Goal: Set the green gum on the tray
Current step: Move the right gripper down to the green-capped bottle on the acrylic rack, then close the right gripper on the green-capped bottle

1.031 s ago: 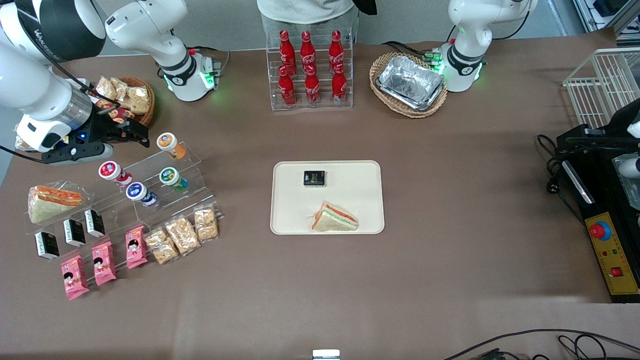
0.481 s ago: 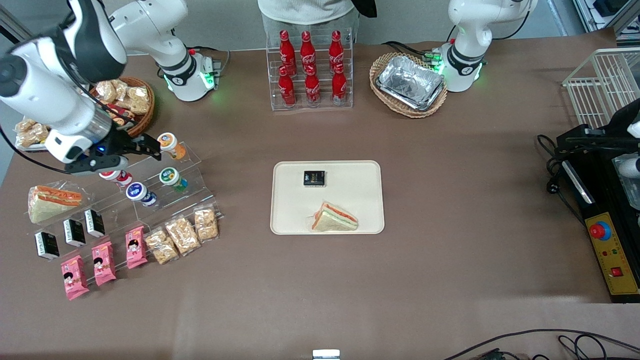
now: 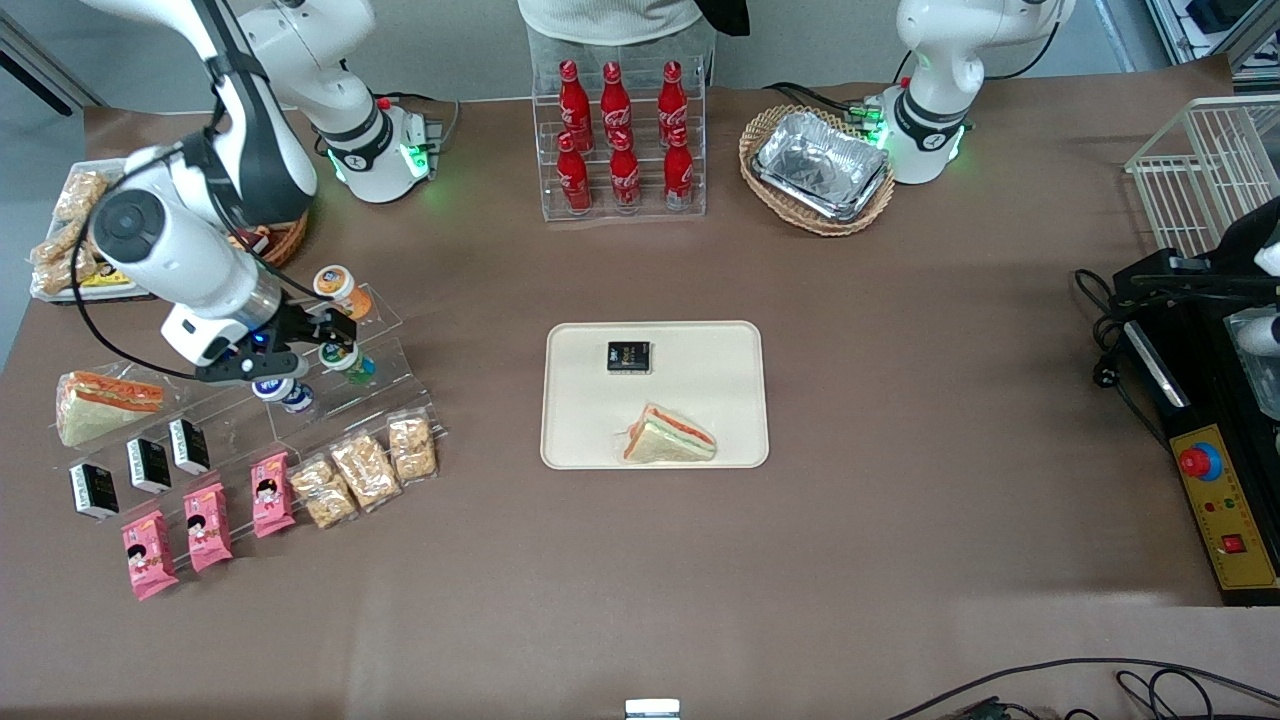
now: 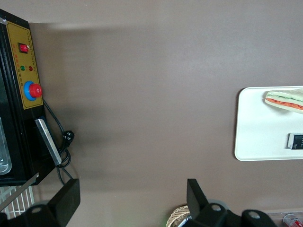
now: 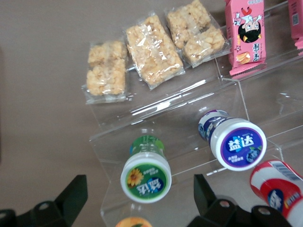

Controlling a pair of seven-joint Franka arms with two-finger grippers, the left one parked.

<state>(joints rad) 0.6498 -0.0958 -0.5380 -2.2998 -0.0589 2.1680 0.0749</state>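
Note:
The green gum (image 3: 352, 363) stands on a clear stepped stand, its white lid with the green-and-yellow label facing up (image 5: 146, 176). My right gripper (image 3: 336, 338) hovers just above it, partly covering it in the front view. In the right wrist view the gripper (image 5: 139, 198) is open, with the two black fingers (image 5: 75, 193) spread wide on either side of the green lid, not touching it. The cream tray (image 3: 705, 375) lies at the table's middle, also in the left wrist view (image 4: 258, 135), holding a black box (image 3: 629, 356) and a sandwich (image 3: 668, 437).
Orange (image 3: 338, 284), blue (image 5: 236, 143) and red (image 5: 277, 189) gum bottles share the stand. Snack bags (image 3: 365, 468), pink packs (image 3: 208, 525), black boxes (image 3: 148, 465) and a sandwich (image 3: 105, 400) lie nearer the front camera. A cola rack (image 3: 620, 140) and a foil tray in a basket (image 3: 818, 168) stand farther back.
My gripper has moved from beside the orange and red gums toward the tray and nearer the front camera, now over the green gum. It stays open.

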